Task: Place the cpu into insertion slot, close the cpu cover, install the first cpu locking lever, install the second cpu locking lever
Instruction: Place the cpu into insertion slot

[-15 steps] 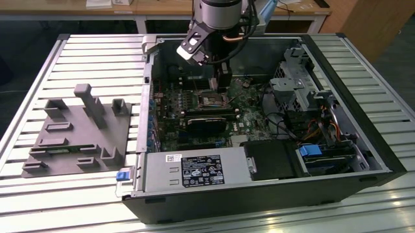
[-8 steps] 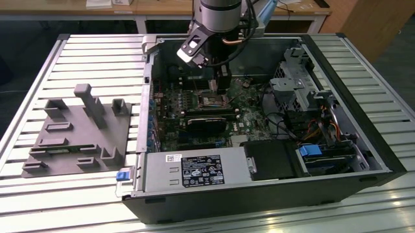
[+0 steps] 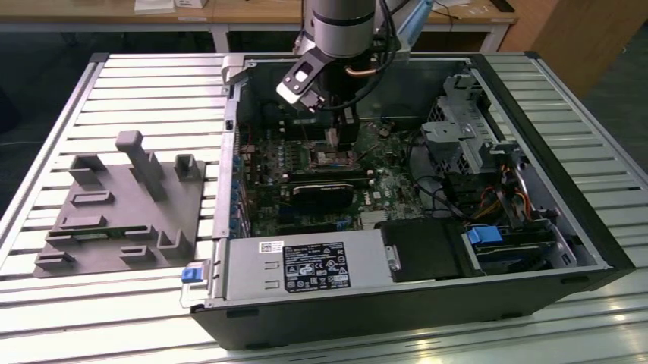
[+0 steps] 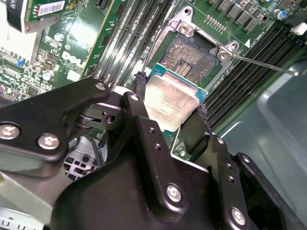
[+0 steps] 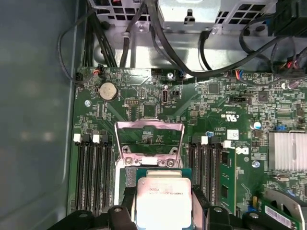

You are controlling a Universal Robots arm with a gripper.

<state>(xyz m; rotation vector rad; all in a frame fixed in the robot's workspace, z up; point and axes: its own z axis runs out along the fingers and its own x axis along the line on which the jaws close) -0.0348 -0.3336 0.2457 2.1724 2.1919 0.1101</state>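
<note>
Second wrist view gives you the nearest things. Your claw (image 4: 170, 101) pinches the cpu (image 4: 168, 114) by two opposite edges, with a black finger (image 4: 140, 96) on either side. That leaves the pale metal face toward the camera and the underside free to meet the socket. The chip hangs close over the near edge of the insertion slot (image 4: 189, 55), whose dark centre lies bare. I judge it not yet seated, and you cannot tell whether it touches the rim. A thin locking lever (image 4: 264, 64) juts sideways from the slot's corner, swung clear of the opening.

In the first wrist view the cpu cover (image 5: 149, 126) stands tipped up beyond the chip, likely for the same reason. Fine print crosses the chip's face, too small to read. Long black memory slots (image 5: 91, 177) flank the socket.

Farther out, in the exterior view, the computer case (image 3: 405, 318) lies open on the slatted bench (image 3: 152, 83). Its power supply (image 3: 248, 265) carries a printed label (image 3: 314, 267), and a grey fixture (image 3: 121, 205) sits beside the case.
</note>
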